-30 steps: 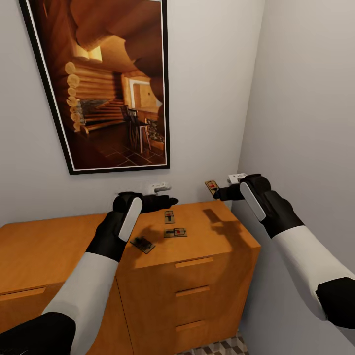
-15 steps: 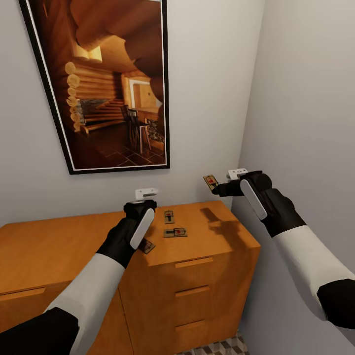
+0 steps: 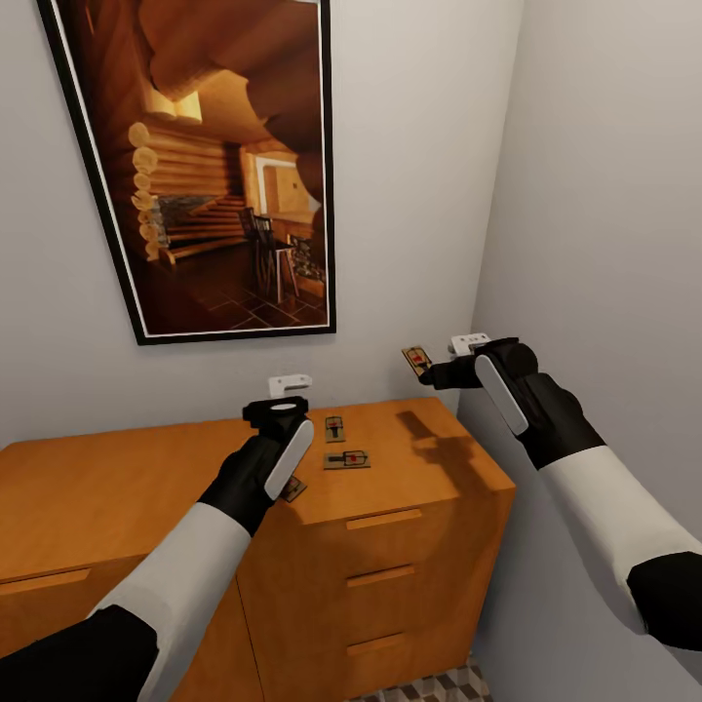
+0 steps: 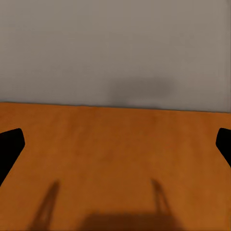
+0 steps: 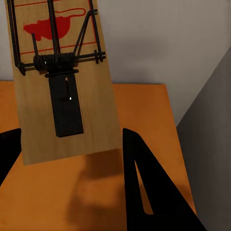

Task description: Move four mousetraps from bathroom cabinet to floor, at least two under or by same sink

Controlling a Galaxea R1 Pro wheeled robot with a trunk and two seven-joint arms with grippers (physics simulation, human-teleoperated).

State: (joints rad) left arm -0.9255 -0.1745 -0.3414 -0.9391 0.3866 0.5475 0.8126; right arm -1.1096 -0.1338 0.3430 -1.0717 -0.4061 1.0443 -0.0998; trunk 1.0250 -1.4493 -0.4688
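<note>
Three mousetraps (image 3: 347,458) lie on the cabinet (image 3: 409,507); right gripper (image 3: 434,373) grips a fourth (image 5: 60,82); left gripper (image 3: 283,414) gapes, empty.

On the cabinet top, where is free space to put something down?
The cabinet top is bare from its left end to the left gripper, and at the right front corner. Mousetraps crowd the middle beside that gripper. The right gripper holds another mousetrap.

Your head camera: high, facing down at the cabinet (image 3: 390,487) corner. Your wrist cameras: close above its top (image 4: 115,159), facing the wall (image 5: 159,38); all share it.
</note>
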